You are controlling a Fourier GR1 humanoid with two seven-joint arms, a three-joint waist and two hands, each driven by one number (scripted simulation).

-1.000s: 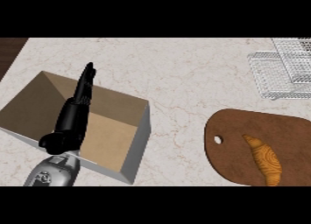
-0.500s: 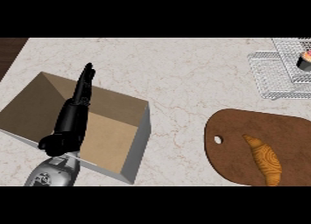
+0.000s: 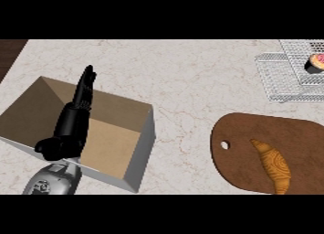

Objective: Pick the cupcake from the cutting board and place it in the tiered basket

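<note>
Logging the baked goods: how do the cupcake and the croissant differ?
The cupcake sits in the wire tiered basket; the croissant lies on the brown cutting board. The cupcake is round and compact; the croissant is long and tapered. The cupcake is pink-topped with a dark wrapper; the croissant is golden brown. Both are baked goods.

Cupcake (image 3: 319, 61) in tiered basket (image 3: 279, 78); croissant (image 3: 275, 165) on cutting board (image 3: 305, 137); left hand (image 3: 81, 101) over box (image 3: 141, 146).

We've got box (image 3: 140, 151) left, left hand (image 3: 73, 125) over it; cutting board (image 3: 295, 135) front right, croissant (image 3: 275, 167) on it; cupcake (image 3: 318, 62) in tiered basket (image 3: 279, 77), back right.
</note>
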